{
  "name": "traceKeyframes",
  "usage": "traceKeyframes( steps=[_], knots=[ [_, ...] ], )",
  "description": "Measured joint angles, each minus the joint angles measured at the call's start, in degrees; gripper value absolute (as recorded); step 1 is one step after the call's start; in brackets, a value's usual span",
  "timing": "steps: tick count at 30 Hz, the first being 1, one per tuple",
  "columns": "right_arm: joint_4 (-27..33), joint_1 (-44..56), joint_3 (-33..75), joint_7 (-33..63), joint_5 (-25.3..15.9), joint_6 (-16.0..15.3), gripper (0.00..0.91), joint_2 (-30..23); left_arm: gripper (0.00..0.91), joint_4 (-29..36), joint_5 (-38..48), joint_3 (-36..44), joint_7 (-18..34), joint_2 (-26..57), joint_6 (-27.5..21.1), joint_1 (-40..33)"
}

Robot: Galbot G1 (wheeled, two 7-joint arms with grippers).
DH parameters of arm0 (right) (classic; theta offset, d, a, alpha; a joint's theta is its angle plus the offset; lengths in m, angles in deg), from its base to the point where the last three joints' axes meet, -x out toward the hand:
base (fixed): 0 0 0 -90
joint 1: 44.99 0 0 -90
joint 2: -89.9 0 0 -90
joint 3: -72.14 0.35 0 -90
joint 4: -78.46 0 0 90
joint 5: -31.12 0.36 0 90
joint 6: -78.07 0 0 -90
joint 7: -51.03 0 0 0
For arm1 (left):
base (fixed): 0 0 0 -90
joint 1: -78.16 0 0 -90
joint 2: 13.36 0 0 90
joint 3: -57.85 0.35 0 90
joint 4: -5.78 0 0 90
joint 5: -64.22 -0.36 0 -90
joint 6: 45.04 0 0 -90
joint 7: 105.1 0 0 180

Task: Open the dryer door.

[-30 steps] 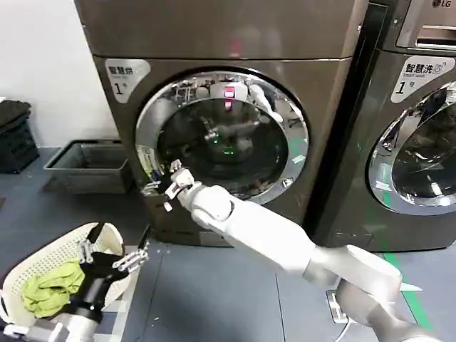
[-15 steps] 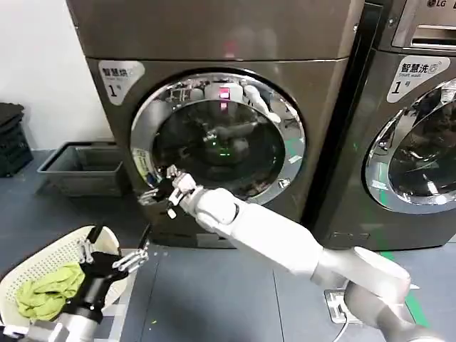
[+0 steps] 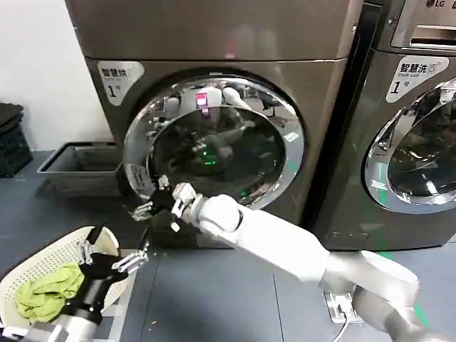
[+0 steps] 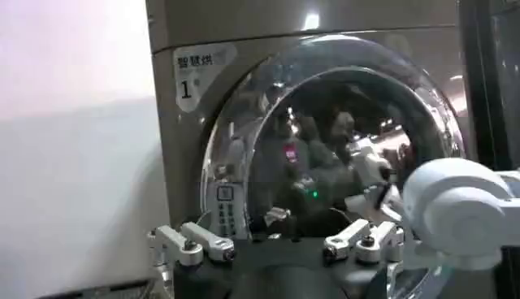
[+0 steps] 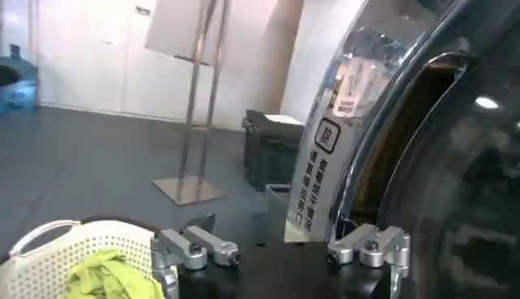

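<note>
The dryer door (image 3: 214, 139), a round chrome-rimmed porthole with dark glass, belongs to the bronze-brown machine (image 3: 214, 35) and stands slightly ajar at its left edge. My right gripper (image 3: 158, 206) reaches that left edge low down, open. In the right wrist view one finger (image 5: 370, 246) lies against the stickered door rim (image 5: 329, 175), and a dark gap shows behind the rim; the right gripper (image 5: 282, 256) holds nothing. My left gripper (image 3: 114, 258) waits open, low over the floor by the basket. In the left wrist view the left gripper (image 4: 280, 248) faces the door (image 4: 325, 146).
A white basket (image 3: 25, 267) with a green cloth (image 3: 46, 293) sits on the floor at lower left. A grey bin (image 3: 78, 167) lies left of the machine, with a black crate (image 3: 11, 142) farther left. The LG machine (image 3: 420, 142) stands to the right.
The door's left edge has swung outward from the machine. My right gripper has moved left and down along with it. The left arm has stayed put.
</note>
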Motion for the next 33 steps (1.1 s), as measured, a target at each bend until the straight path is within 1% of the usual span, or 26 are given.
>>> traceKeyframes(
  steps=[5, 12, 25, 30, 33],
  knots=[
    [-4.23, 1.08, -0.37, -2.52, -0.02, 1.24, 0.907, 3.22, 0.907, -0.69, 2.52, -1.6, -0.29, 0.58, 0.09, -0.16],
    [-9.95, 1.89, -0.5, -5.43, 0.04, 2.48, 0.907, 8.12, 0.907, -2.05, 6.98, -5.42, -2.2, 2.16, 0.66, -1.19],
    [-16.42, 3.39, -0.97, -8.55, 0.06, 4.92, 0.907, 13.6, 0.907, -6.11, 15.89, -19.05, -7.32, 5.06, 2.16, -1.89],
    [-19.02, 4.15, -1.0, -9.71, 0.04, 5.82, 0.907, 15.67, 0.907, -9.25, 18.62, -24.24, -9.22, 7.16, 3.31, -3.37],
    [-20.88, 4.64, -0.96, -10.56, -0.01, 6.34, 0.907, 17.19, 0.907, -11.02, 19.83, -25.84, -10.73, 8.43, 3.29, -4.34]
  ],
)
